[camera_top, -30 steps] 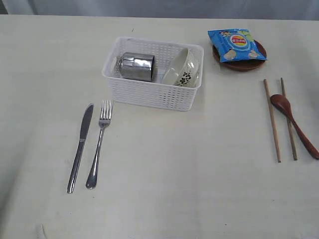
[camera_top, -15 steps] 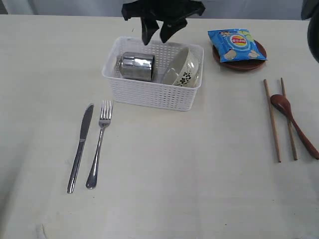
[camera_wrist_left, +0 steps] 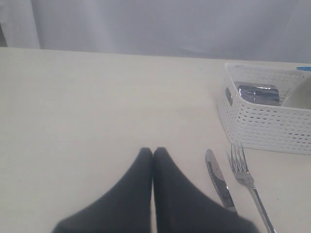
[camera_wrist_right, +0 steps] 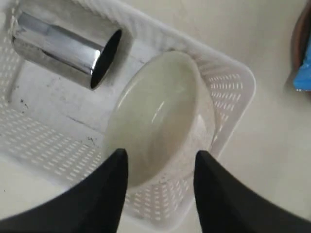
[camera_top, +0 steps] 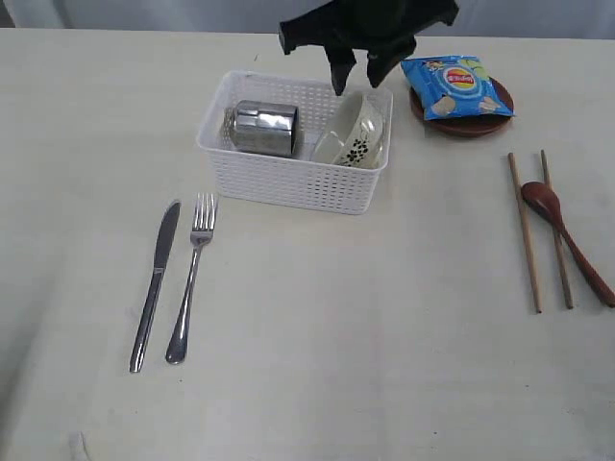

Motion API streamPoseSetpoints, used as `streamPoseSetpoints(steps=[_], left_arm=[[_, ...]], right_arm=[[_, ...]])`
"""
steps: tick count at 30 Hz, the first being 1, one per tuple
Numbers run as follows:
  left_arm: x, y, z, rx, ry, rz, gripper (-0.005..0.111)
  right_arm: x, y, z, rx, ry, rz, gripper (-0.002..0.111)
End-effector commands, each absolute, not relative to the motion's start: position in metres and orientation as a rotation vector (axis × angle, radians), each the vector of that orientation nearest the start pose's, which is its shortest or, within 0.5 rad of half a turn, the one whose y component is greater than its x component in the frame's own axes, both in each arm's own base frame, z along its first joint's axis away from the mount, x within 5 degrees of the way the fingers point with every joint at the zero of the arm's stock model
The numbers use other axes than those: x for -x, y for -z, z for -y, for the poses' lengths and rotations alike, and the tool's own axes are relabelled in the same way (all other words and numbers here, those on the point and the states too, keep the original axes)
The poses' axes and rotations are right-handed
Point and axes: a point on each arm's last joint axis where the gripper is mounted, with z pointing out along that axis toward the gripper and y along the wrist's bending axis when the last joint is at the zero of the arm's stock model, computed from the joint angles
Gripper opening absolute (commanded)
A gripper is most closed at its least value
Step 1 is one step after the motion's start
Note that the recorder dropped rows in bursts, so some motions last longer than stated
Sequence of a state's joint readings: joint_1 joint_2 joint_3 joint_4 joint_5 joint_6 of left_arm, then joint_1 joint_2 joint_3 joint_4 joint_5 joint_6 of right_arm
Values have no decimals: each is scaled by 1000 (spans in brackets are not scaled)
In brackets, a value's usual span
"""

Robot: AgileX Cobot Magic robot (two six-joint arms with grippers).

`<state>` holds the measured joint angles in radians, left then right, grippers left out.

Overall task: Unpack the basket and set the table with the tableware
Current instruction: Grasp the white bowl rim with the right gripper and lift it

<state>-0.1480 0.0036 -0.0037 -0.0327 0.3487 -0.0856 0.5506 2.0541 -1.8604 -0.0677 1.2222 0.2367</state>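
Table: basket holds cup, bowl; right tool released above bowl; left tool clenched.

The exterior camera looks down from high on my cream-beige counter, taking in the whole spread. My left wrist camera rides low, facing almost level across the counter over my dark left fingers. My right wrist camera stares down, close, between my dark right fingers into the white perforated plastic basket, which all three views share.
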Motion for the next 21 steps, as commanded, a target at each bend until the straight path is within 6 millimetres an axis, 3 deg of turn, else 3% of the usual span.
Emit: streamPoseSetpoints(steps=[1, 6, 11, 13, 14, 15, 18, 21], left_arm=[[-53, -182, 9, -44, 196, -1834, 0], [-53, -182, 9, -44, 196, -1834, 0], [-53, -182, 9, -44, 196, -1834, 0], [-53, -182, 9, -44, 196, -1834, 0], [-53, -182, 9, -44, 196, -1834, 0], [-53, -182, 9, -44, 196, -1834, 0], [-53, -182, 9, -44, 196, -1834, 0], [-53, -182, 9, -44, 196, -1834, 0]], right_arm=[[-371, -271, -212, 432, 53, -2825, 42], [-374, -255, -218, 398, 25, -2880, 42], [-384, -206, -223, 389, 95, -2978, 41], [-385, -200, -224, 402, 105, -2990, 27], [-385, -203, -226, 422, 100, -2979, 9], [-385, -207, -226, 440, 95, -2967, 0], [-389, -255, -222, 444, 99, -2813, -1], [-389, -322, -213, 442, 125, -2604, -1]])
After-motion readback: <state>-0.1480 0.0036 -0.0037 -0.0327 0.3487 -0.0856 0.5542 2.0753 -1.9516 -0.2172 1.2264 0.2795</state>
